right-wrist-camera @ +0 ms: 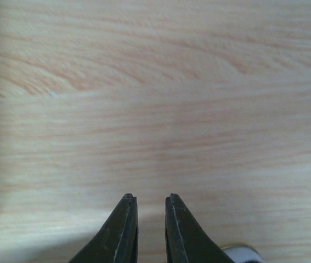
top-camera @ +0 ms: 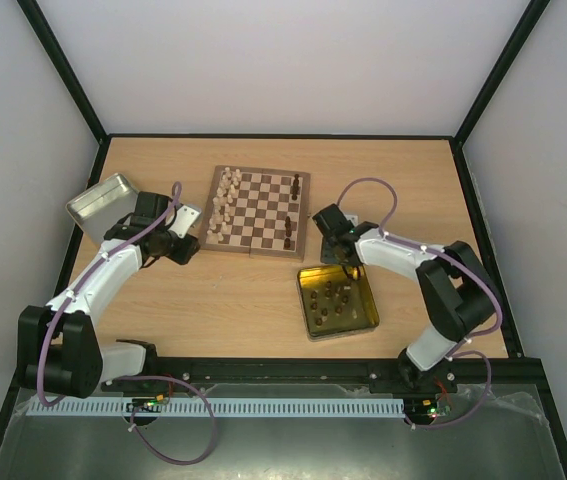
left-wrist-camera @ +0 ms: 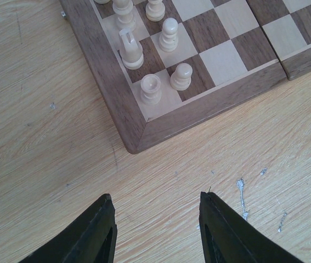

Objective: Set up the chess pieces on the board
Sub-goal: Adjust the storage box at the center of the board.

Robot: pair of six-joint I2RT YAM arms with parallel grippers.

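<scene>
The board is lying on the far middle of the table. Cream pieces are filling its two left files, and a few dark pieces are standing along its right edge. More dark men are sitting loose in the yellow tin, which is resting near the board's near right corner. A silver tin is lying well off to the left.

The left gripper is hovering over bare table just off the board's near left corner. Its fingers are partly open and are gripping nothing. In the left wrist view, a cream rook is occupying the corner square, with a pawn just beside it.

The right gripper is hanging between the board and the yellow tin, over plain wood. Its fingers are drawn nearly together, with a thin strip of table showing between them and no piece caught there. A blurred band at the left edge of the right wrist view is possibly the board's side.
</scene>
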